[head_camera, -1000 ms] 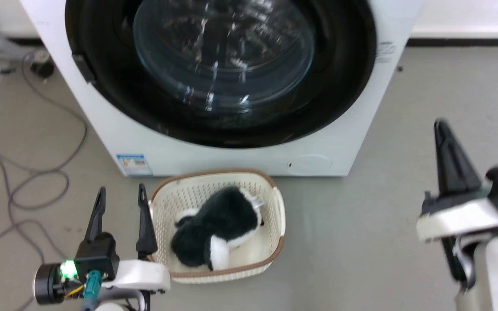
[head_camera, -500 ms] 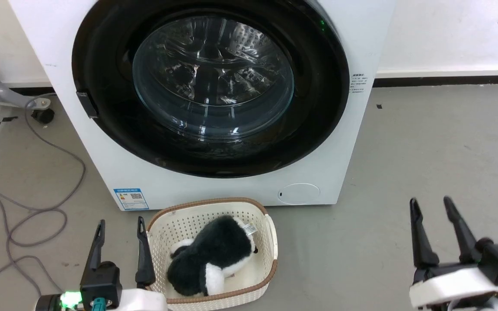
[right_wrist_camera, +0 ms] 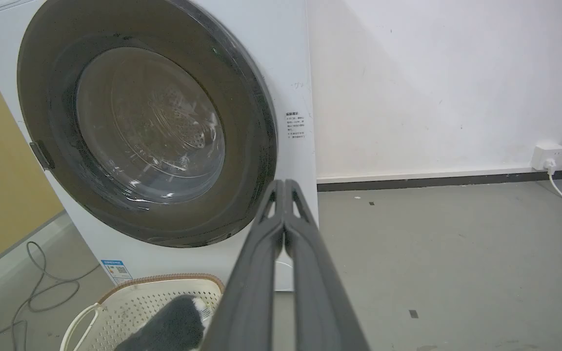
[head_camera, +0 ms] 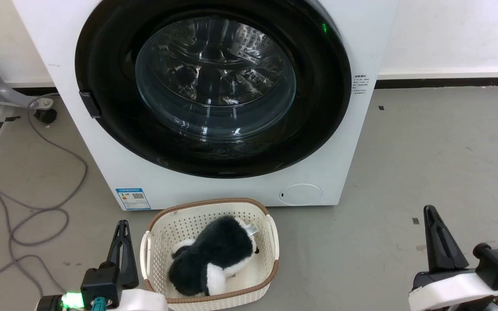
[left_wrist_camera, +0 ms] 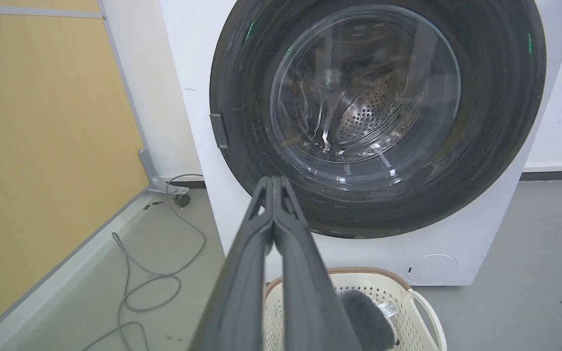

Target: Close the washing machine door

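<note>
Door (head_camera: 214, 86) sits flush on the washer (head_camera: 231, 194), far ahead of the closed, empty left gripper (head_camera: 122, 229), nearer than the likewise closed right gripper (head_camera: 432, 216)

Blue label (head_camera: 132, 198), washing machine (head_camera: 214, 190) front, ahead of left claw (head_camera: 122, 224): QR code, text unreadable. Black print patch (head_camera: 359, 84): unreadable.

The white front-loading washing machine (head_camera: 102, 168) stands on the grey concrete floor (head_camera: 426, 151), backed against the white plaster wall (head_camera: 448, 34). The round black glass-windowed washing machine door (head_camera: 214, 86) sits flush in the machine front. Below the door, the round filter cap (head_camera: 301, 194) is at lower right and the blue label sticker (head_camera: 133, 198) at lower left.

The cream perforated plastic basket (head_camera: 270, 242) rests on the floor directly before the machine. The black-and-white plush toy (head_camera: 214, 259) lies in it. The left pincer (head_camera: 121, 226) is just left of the basket. The right pincer (head_camera: 430, 211) is well apart to the right. The grey cable (head_camera: 68, 216) lies on the floor left of the machine.
</note>
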Controlling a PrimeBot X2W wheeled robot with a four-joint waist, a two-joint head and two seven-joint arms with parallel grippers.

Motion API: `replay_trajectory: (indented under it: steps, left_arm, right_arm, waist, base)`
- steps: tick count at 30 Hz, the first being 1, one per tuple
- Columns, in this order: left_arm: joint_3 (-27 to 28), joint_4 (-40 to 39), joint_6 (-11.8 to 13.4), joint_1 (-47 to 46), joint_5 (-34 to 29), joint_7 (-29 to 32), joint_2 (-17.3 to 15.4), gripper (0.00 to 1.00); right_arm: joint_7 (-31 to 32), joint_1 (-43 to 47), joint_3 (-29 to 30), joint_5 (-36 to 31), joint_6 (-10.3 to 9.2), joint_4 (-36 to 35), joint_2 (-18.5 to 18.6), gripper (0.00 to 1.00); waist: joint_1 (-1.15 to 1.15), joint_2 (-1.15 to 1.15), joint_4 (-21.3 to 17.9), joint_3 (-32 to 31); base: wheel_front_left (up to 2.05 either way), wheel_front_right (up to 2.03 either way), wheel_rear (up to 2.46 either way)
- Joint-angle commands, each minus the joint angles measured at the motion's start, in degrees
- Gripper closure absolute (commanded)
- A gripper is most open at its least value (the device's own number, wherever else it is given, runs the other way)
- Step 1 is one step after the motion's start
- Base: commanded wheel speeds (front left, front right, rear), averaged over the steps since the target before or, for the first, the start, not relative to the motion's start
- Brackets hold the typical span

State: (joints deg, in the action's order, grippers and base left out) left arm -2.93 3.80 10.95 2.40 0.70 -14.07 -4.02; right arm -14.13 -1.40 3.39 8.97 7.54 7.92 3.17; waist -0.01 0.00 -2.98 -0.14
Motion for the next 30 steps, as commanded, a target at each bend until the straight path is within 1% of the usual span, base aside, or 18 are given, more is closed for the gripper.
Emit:
replay_trajectory:
  steps: [1, 30]
  left_arm:
    - [0.1, -0.2, -0.3, -0.1, 0.0, 0.3, 0.0, 1.00]
    - [0.8, -1.1, -2.9, -0.7, -0.2, 3.7, 0.3, 1.00]
  right_arm:
    - [0.3, 0.1, -0.1, -0.4, 0.00, -0.4, 0.0, 1.00]
    - [3.7, 0.4, -0.9, -2.5, -0.02, -2.2, -0.1, 1.00]
  waist:
    - [0.01, 0.00, 0.0, 0.0]
    - [0.01, 0.00, 0.8, 0.0]
  base:
    - [0.00, 0.00, 0.00]
    - [0.00, 0.00, 0.00]
